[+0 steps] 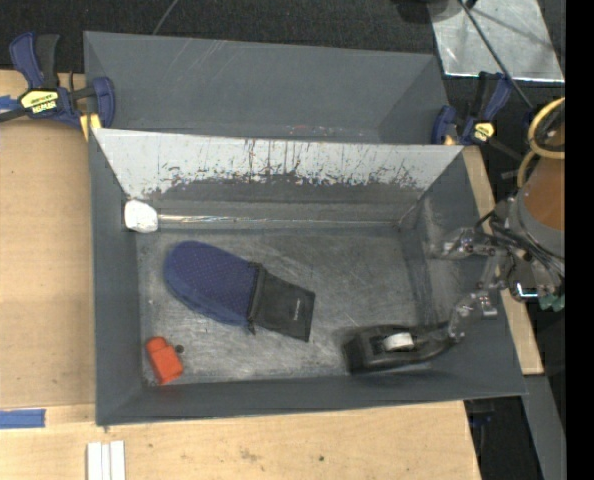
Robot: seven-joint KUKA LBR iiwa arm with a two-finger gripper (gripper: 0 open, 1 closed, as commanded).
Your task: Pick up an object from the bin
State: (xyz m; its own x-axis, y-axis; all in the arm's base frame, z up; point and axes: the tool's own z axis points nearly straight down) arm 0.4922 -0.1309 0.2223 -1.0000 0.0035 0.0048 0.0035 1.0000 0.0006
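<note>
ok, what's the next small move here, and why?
Probably ease the gripper slightly toward the view's left and down over the black tape dispenser in the near-right corner of the bin. The gripper sits by the right wall, just beside the dispenser's end; the blue pouch, orange piece and white lump lie far across the floor.

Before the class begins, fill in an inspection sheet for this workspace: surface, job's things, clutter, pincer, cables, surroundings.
Surface: grey metal bin, floor scuffed, back wall streaked dark.
Job's things: blue oval pouch with a black flap, left of centre; black tape dispenser, front right; small orange thing, front left corner; white lump, far left corner.
Clutter: nothing seen.
Pincer: pincer by the bin's right wall, close to the black tape dispenser.
Cables: dark cables at the arm's wrist.
Surroundings: grey metal plate beyond the far right corner.
</note>
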